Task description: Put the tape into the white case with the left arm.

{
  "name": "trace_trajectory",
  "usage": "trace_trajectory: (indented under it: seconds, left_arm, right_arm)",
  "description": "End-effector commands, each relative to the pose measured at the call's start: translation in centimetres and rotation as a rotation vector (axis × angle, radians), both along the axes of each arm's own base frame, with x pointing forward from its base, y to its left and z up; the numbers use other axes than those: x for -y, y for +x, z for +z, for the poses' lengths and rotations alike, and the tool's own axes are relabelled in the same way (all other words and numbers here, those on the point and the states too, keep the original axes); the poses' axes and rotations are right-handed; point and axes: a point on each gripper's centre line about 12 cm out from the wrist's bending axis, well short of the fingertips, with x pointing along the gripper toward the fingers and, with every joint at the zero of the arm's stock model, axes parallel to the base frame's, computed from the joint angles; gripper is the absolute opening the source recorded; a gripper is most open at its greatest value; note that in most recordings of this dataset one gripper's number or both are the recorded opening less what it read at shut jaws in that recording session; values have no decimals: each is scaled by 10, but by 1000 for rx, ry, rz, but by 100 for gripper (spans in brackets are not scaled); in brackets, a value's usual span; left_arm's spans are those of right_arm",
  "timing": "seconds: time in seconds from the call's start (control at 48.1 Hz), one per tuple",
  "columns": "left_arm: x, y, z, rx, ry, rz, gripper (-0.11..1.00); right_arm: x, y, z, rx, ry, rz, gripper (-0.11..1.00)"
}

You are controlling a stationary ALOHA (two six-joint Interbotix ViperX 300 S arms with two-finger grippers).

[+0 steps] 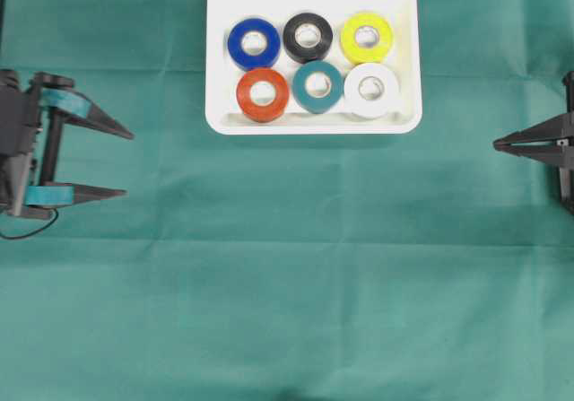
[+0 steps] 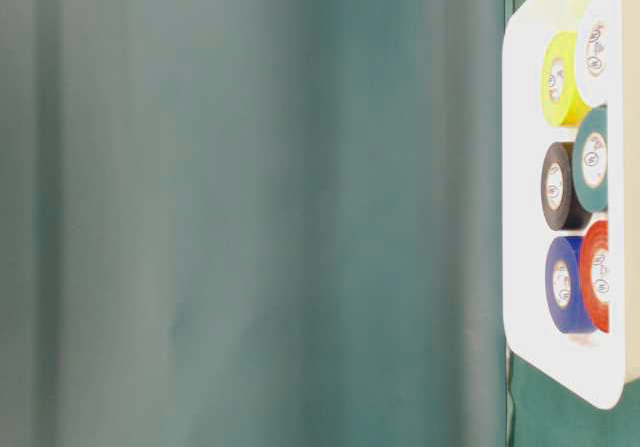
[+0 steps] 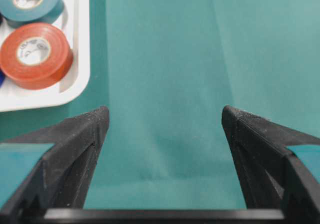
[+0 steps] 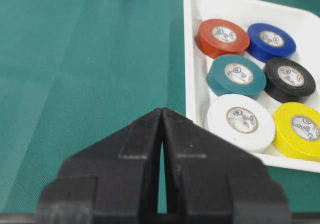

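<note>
The white case [image 1: 221, 60] lies at the top middle of the green cloth and holds several tape rolls in two rows: blue [image 1: 254, 44], black [image 1: 308, 36] and yellow [image 1: 366, 37] behind, red [image 1: 263, 94], teal [image 1: 317, 87] and white [image 1: 371, 90] in front. My left gripper [image 1: 128, 162] sits at the left edge, well away from the case, open and empty; only bare cloth shows between its fingers [image 3: 87, 129]. My right gripper [image 1: 496, 143] rests at the right edge, shut with nothing in it [image 4: 161, 111].
Green cloth [image 1: 287, 284] covers the whole table. A thin black cable [image 1: 27, 231] loops under the left arm. The table-level view shows the case [image 2: 520, 167] from the side at its right edge, with blurred green cloth beside it.
</note>
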Motion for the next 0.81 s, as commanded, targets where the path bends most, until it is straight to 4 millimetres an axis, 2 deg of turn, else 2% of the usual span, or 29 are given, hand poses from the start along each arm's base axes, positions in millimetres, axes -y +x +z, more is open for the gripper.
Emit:
trace_trajectory:
  seconds: [0.0, 0.312, 0.457, 0.789]
  left_arm:
    - [-1, -8, 5, 15, -4, 5, 91]
    - [-2, -35, 17, 60, -8, 1, 91]
    - [-2, -37, 20, 69, 0, -7, 91]
    - [2, -45, 33, 149, 46, -54, 91]
  right_arm:
    - [0, 2, 3, 3, 0, 0, -9]
    - [0, 0, -4, -17, -1, 1, -9]
    - [0, -1, -11, -31, -1, -1, -9]
    - [0, -1, -12, -31, 0, -1, -9]
